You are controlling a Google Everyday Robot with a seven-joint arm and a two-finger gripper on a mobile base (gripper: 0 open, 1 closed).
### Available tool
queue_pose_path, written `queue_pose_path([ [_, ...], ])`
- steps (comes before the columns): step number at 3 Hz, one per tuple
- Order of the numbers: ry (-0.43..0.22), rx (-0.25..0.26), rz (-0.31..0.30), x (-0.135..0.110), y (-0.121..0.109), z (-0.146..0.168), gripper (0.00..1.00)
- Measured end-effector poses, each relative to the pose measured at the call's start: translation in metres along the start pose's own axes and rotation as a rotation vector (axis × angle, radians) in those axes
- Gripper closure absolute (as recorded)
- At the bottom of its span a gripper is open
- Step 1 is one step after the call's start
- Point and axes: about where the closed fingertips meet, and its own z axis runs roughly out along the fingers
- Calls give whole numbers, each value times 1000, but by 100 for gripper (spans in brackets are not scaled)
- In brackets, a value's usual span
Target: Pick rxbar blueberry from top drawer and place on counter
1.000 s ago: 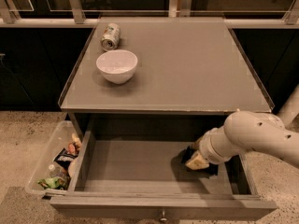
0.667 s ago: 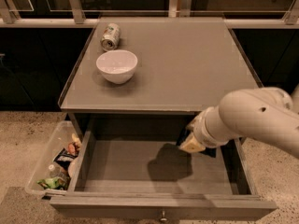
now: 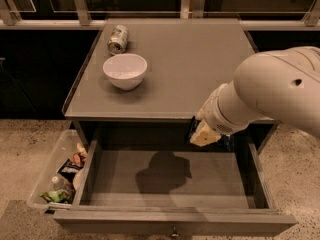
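Observation:
The top drawer [image 3: 120, 186] stands pulled out below the counter [image 3: 195, 59], and its grey floor is bare apart from the arm's shadow. My gripper [image 3: 204, 134] hangs above the drawer's back right part, just below the counter's front edge. It is shut on the rxbar blueberry [image 3: 192, 128], of which only a dark navy sliver shows beside the pale fingertips [image 3: 206, 135]. The big pale arm hides the rest of the bar and the counter's right front corner.
A white bowl [image 3: 125, 70] and a tipped-over can [image 3: 118, 39] sit on the counter's left side. A clear plastic bin [image 3: 56, 176] of snacks hangs at the drawer's left. A railing runs behind the counter.
The gripper has risen from the drawer floor's right side to the height of the counter's front edge, carrying the dark bar up with it. The arm now fills more of the right side.

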Motion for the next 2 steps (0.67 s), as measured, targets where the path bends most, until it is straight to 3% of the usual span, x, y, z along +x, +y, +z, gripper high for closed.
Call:
queue_pose_path([
  [1, 13, 64, -50, -22, -19, -22, 100],
  [2, 32, 183, -164, -85, -55, -81, 100],
])
